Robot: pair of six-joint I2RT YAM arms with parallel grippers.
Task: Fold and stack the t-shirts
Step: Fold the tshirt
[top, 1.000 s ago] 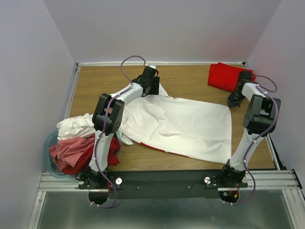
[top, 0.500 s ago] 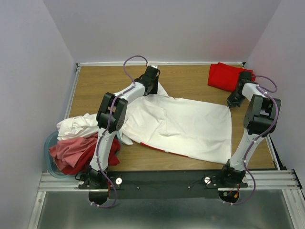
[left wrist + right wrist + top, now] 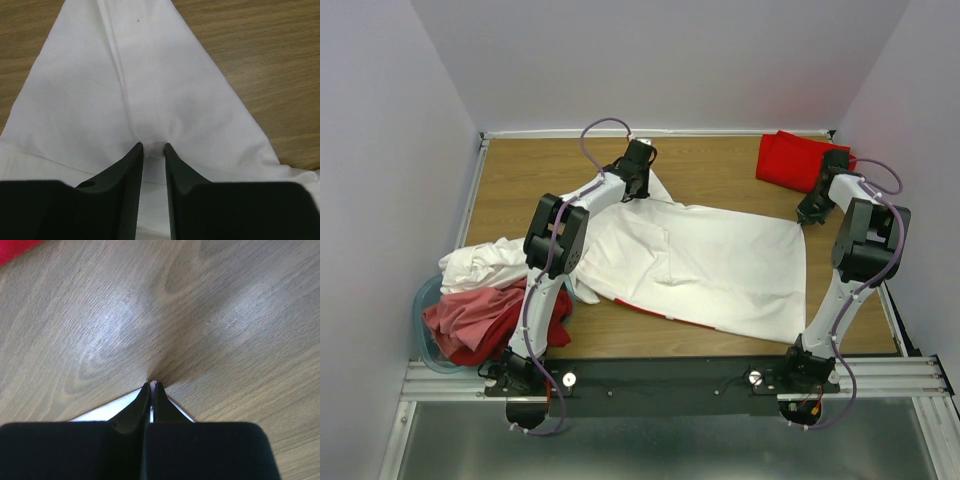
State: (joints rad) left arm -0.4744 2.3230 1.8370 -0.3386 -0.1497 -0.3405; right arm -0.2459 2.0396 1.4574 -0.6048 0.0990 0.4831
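By the table's (image 3: 720, 160) near left edge a heap of t-shirts (image 3: 485, 300) overflows a blue tub (image 3: 424, 345), the white t-shirt (image 3: 710, 265) lies spread mid-table with the right gripper (image 3: 151, 385) clamped on its far right corner and the left gripper (image 3: 153, 148) pinching its far left sleeve between narrow jaws, and a red t-shirt (image 3: 788, 158) fills the far right corner.

The pale blue tub (image 3: 421, 338) shows only a strip of rim; the heap of t-shirts (image 3: 485, 300) covers the rest. The left wrist view's edges cut off the white t-shirt (image 3: 145, 80), and whether the left gripper (image 3: 153, 146) pinches cloth cannot be told. The right gripper (image 3: 152, 385) hides most of that shirt's corner, and the red t-shirt (image 3: 11, 249) is cut to a sliver.
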